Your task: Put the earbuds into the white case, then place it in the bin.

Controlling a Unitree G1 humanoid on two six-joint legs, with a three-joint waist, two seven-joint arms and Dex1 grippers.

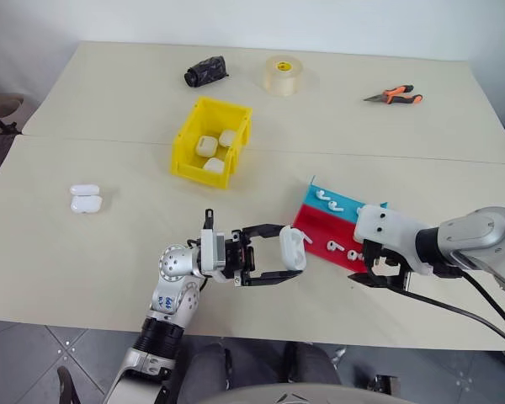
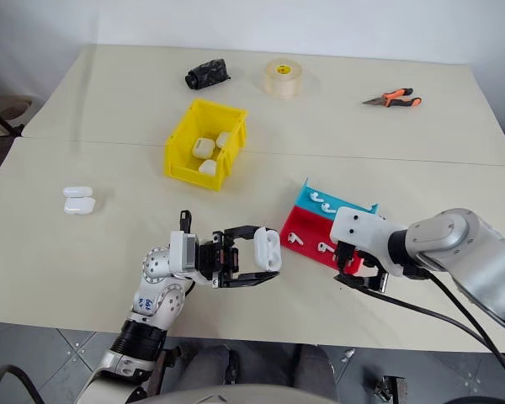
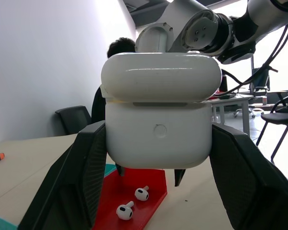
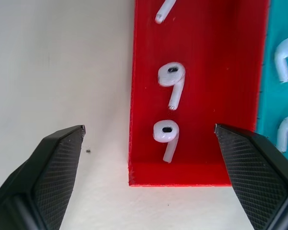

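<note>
On the beige table [image 1: 109, 252], the left gripper [image 1: 273, 254] clamps the white case [image 1: 293, 249] beside the red and blue tray [image 1: 316, 225], while the right gripper [image 4: 149, 139], jaws wide, should descend squarely astride the nearest of the earbuds [image 4: 166, 136].

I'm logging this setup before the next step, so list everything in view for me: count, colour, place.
bin: one, yellow, table middle, three white cases inside
held case: one, white, lid ajar, in the left gripper
spare cases: two, white, table's left side
tray: one, red and blue, right of centre
earbuds: white, at least three on the red part, two on the blue
tape roll: one, pale yellow, far side
black bundle: one, far side
pliers: one, orange-handled, far right
person: one, dark hair, background
left gripper: shut on held case
right gripper: open over tray's red end
</note>
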